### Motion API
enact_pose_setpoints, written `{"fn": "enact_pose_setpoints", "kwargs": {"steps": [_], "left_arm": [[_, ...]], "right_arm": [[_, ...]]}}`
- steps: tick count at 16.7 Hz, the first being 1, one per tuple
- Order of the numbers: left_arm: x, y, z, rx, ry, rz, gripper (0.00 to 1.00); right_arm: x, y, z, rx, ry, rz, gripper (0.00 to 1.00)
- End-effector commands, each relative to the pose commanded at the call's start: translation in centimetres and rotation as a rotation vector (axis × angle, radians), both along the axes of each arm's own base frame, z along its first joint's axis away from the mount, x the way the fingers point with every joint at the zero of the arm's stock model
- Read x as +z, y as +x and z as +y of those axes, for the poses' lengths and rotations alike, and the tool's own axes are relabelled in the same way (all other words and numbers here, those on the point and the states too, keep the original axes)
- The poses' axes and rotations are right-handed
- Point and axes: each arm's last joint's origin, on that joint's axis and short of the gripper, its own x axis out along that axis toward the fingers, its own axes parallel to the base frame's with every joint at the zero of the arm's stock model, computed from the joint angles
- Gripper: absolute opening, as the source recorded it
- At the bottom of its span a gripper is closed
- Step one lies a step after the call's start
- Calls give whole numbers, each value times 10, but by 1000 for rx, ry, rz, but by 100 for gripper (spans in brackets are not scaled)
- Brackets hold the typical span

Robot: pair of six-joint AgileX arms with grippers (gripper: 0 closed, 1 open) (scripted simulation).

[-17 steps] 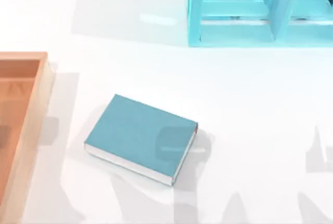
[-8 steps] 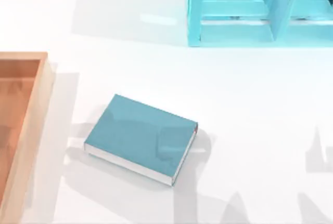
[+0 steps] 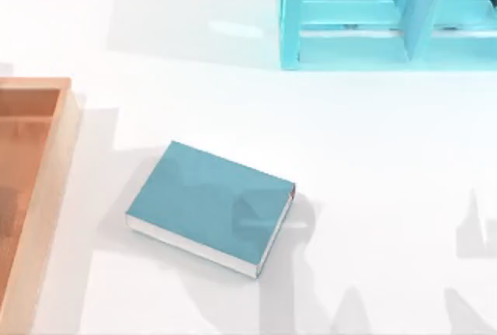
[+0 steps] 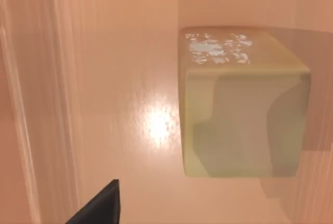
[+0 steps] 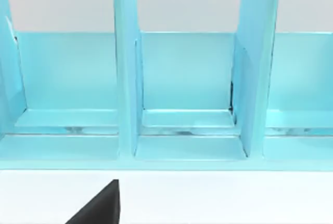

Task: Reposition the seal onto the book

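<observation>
Step in hand: approach to pick. Left gripper (image 4: 102,207) hangs over the seal (image 4: 242,104), which stands in the wooden tray (image 3: 48,165) at 9 o'clock of the book (image 3: 208,203). Its opening: can't tell. Next, I'd judge: centre, descend, grip. Right gripper (image 5: 99,206) is parked facing the shelf (image 3: 349,36) at 1 o'clock.

- White table (image 3: 373,141) carries everything.
- Teal book (image 3: 210,203) lies flat near the table's middle, turned at an angle.
- Orange wooden tray (image 3: 46,195) sits at the left edge.
- Cyan shelf unit (image 3: 349,16) stands far right.
</observation>
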Motion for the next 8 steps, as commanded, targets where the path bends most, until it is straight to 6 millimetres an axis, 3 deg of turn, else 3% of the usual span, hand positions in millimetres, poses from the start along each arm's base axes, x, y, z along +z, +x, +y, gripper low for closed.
{"fn": "enact_pose_setpoints", "kwargs": {"steps": [5,8], "left_arm": [[-1,0,-2,-4,1,-1,100],[-21,2,-1,0,-1,4,100]], "right_arm": [[0,0,0,0,0,0,100],[0,0,0,0,0,0,100]]}}
